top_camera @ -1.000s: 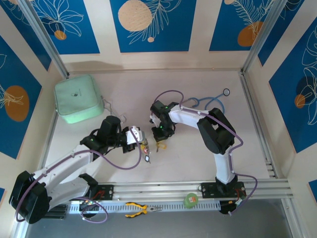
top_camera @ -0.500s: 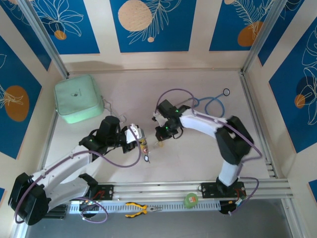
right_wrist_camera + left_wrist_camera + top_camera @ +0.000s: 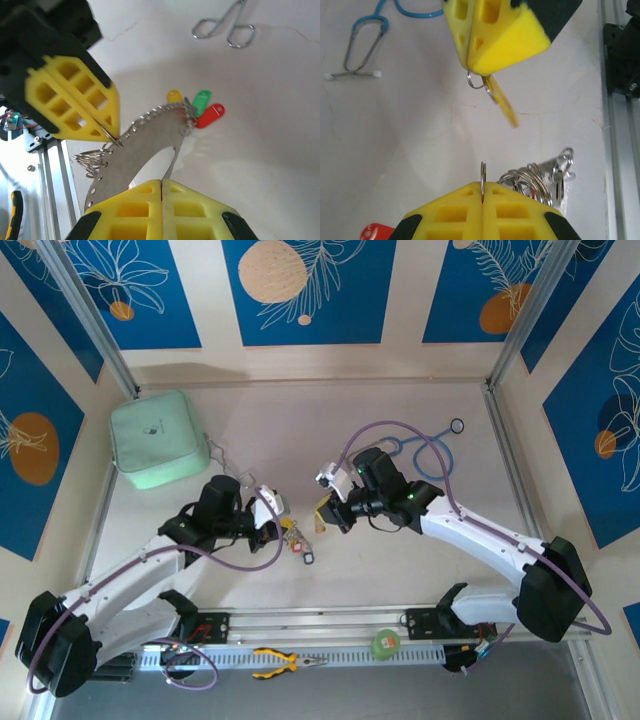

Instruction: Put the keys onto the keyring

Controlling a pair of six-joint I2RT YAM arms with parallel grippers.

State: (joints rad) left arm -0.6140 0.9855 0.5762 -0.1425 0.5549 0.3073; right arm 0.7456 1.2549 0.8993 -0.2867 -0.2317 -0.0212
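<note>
While the left gripper [image 3: 272,513] keeps its yellow fingers pressed flat together on a thin silvery keyring [image 3: 482,176], a bunch of further loops and keys [image 3: 540,177] clusters just beside its fingertips. A red tag [image 3: 293,536] and a dark tag [image 3: 307,558] hang below that gripper.

Facing it, near but apart, the right gripper [image 3: 335,508] is closed as well. It pinches the small ring of a yellow-tagged key [image 3: 501,99], which dangles tilted under the fingertips. From the right wrist, the serrated silvery plate of the left gripper's bunch shows beyond the fingers. I cannot tell which keys the green tag [image 3: 201,100] and the other tags beyond it belong to.

A mint-green pouch [image 3: 160,438] sits well apart at the far left. Bare pale tabletop [image 3: 290,420] stretches from the grippers to the back wall. A blue stethoscope [image 3: 425,448] lies behind the right arm. The aluminium rail [image 3: 620,150] along the near edge runs close beside the key bunch.
</note>
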